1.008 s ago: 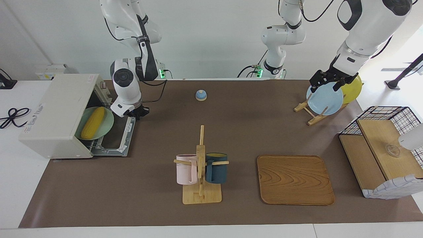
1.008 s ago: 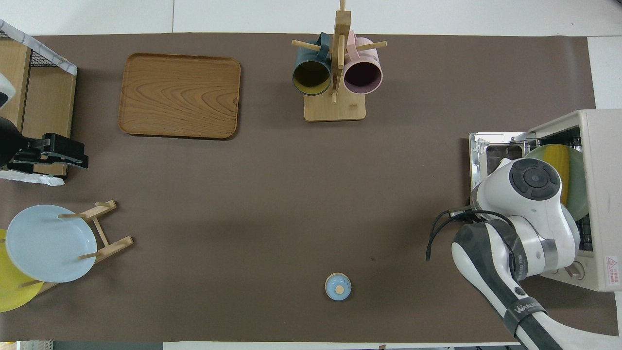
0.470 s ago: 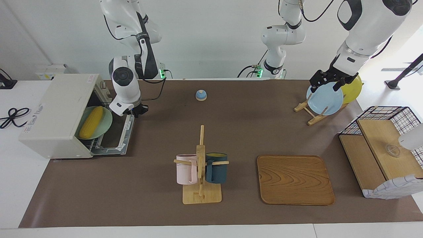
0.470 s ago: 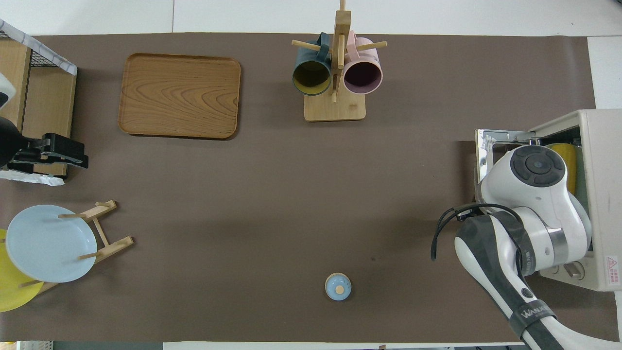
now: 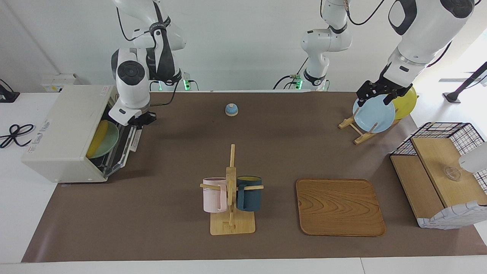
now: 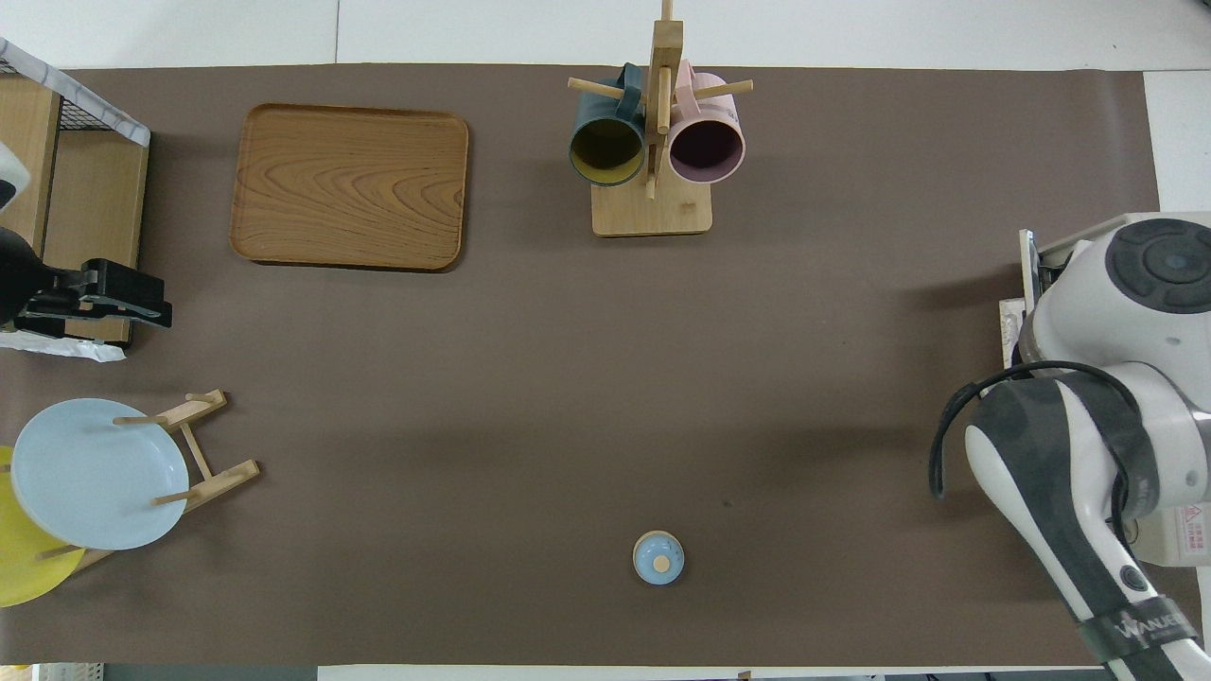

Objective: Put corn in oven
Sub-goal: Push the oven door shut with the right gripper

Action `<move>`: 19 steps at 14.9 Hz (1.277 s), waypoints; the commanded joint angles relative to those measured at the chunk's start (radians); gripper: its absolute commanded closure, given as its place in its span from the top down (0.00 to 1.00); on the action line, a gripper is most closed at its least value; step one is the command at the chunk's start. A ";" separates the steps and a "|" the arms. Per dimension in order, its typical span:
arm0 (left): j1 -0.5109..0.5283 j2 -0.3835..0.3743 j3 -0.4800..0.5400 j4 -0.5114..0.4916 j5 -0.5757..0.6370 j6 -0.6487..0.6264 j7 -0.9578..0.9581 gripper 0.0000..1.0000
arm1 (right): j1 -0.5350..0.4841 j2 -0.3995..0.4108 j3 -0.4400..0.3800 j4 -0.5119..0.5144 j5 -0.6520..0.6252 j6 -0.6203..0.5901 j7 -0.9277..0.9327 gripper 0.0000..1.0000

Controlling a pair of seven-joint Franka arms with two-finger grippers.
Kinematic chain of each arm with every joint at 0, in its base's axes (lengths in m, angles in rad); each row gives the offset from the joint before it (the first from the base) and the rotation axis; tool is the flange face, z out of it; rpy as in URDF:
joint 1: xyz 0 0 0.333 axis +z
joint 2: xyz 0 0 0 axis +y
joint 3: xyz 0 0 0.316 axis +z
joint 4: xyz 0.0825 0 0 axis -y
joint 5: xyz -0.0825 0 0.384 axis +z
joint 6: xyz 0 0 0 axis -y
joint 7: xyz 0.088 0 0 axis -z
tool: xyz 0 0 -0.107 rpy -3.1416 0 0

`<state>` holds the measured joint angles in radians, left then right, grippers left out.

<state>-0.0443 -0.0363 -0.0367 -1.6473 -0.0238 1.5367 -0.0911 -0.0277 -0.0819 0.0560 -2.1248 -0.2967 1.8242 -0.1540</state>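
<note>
- Inside the oven (image 5: 64, 131), the corn (image 5: 96, 139) lies on a green plate (image 5: 108, 139), just below the right end effector (image 5: 141, 118).
- Right end effector at the half-raised door's (image 5: 123, 146) top edge; finger state: cannot tell.
- Left end effector (image 5: 376, 92) beside the wire shelf; open.

Counting now: two arms, two grippers (image 5: 141, 119) (image 5: 376, 93). One oven (image 5: 64, 131), one corn (image 5: 96, 140) on one green plate (image 5: 108, 140). Two mugs (image 5: 214, 195) (image 5: 249, 193), one mug rack (image 5: 231, 213). Two racked plates (image 5: 374, 113) (image 5: 406, 101). One wooden tray (image 5: 339, 207), one bell (image 5: 231, 109), one wire shelf (image 5: 441, 173).

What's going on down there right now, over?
Right gripper at oven door's top edge, door half-raised. Corn inside on green plate. Left gripper waits beside wire shelf.
</note>
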 commanded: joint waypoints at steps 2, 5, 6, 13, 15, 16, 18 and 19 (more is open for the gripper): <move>0.009 -0.013 -0.005 -0.014 0.010 -0.006 0.005 1.00 | -0.135 -0.016 -0.007 0.013 -0.048 0.040 -0.194 0.00; 0.007 -0.013 -0.005 -0.014 0.010 -0.006 0.005 1.00 | -0.156 -0.041 -0.010 0.016 -0.041 0.038 -0.236 0.00; 0.009 -0.013 -0.005 -0.014 0.010 -0.006 0.005 1.00 | -0.155 -0.042 -0.008 0.028 -0.035 0.035 -0.237 0.00; 0.009 -0.013 -0.005 -0.014 0.010 -0.006 0.005 1.00 | -0.104 0.057 0.019 0.403 0.177 -0.222 -0.207 0.46; 0.007 -0.013 -0.005 -0.014 0.010 -0.007 0.005 1.00 | -0.075 0.103 0.030 0.523 0.232 -0.308 -0.148 0.73; 0.009 -0.013 -0.005 -0.014 0.010 -0.006 0.005 1.00 | -0.055 0.116 0.031 0.546 0.237 -0.331 -0.125 1.00; 0.009 -0.013 -0.005 -0.014 0.010 -0.006 0.005 1.00 | -0.031 0.119 0.031 0.548 0.249 -0.358 -0.054 1.00; 0.009 -0.013 -0.005 -0.014 0.010 -0.007 0.005 1.00 | -0.032 0.120 0.031 0.546 0.276 -0.364 -0.020 1.00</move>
<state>-0.0443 -0.0363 -0.0367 -1.6473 -0.0238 1.5367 -0.0911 -0.0567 0.0033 0.0830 -1.6156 -0.0679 1.4932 -0.2328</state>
